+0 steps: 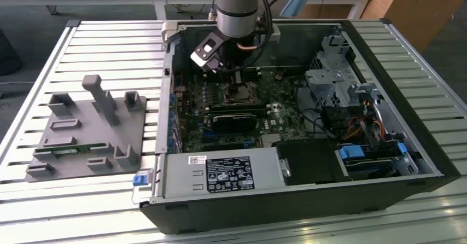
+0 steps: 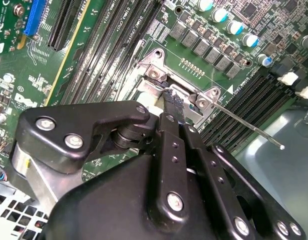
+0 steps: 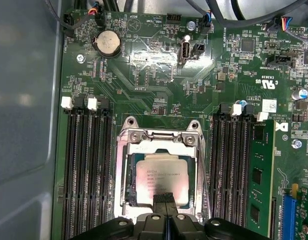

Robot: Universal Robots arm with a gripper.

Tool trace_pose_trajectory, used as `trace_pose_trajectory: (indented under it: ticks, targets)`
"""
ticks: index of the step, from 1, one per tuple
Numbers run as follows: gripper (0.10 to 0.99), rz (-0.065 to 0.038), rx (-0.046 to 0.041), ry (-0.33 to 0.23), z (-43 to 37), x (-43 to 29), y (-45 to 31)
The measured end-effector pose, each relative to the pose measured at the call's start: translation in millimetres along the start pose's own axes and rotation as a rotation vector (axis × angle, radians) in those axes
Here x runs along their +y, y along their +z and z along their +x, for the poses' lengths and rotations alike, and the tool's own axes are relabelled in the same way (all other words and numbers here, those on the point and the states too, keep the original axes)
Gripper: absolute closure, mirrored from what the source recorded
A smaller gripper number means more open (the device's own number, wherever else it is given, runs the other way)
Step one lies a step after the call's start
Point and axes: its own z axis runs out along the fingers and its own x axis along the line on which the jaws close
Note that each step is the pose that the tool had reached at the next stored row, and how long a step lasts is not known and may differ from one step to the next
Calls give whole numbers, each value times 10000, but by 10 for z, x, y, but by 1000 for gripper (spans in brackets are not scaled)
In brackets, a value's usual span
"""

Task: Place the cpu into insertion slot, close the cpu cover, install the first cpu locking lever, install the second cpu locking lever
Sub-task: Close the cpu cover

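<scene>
The cpu [image 3: 161,180], a silvery-beige square chip, lies flat in the insertion slot [image 1: 238,94] on the green motherboard. The cpu cover [image 3: 125,165], a thin silver frame, lies down around it with the chip showing through its window. My gripper [image 3: 165,199] hangs just over the cpu's edge, fingers pressed together with nothing seen between them. In the second wrist view the gripper [image 2: 172,102] tip sits at the socket's screwed end. A thin locking lever [image 2: 243,122] sticks out from the socket's corner over the memory slots, unlatched. In the exterior view the gripper [image 1: 235,77] is inside the open case.
Long black memory slots [image 3: 86,170] flank the socket, with a green memory stick [image 3: 257,175] on one side. A coin battery [image 3: 107,42] sits further off. The case wall [image 3: 24,125] runs close by. A black card [image 1: 237,118], power supply [image 1: 219,173] and drive cage [image 1: 332,80] surround the board.
</scene>
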Motion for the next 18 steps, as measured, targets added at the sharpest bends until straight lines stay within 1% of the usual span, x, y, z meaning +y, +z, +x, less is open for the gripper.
trace_pose_trajectory:
  ticks: [12,14,18]
  targets:
    - [980,1,-23,0,1,0,36]
    - [980,2,-29,1,1,12,41]
    - [980,-1,-25,0,3,71,44]
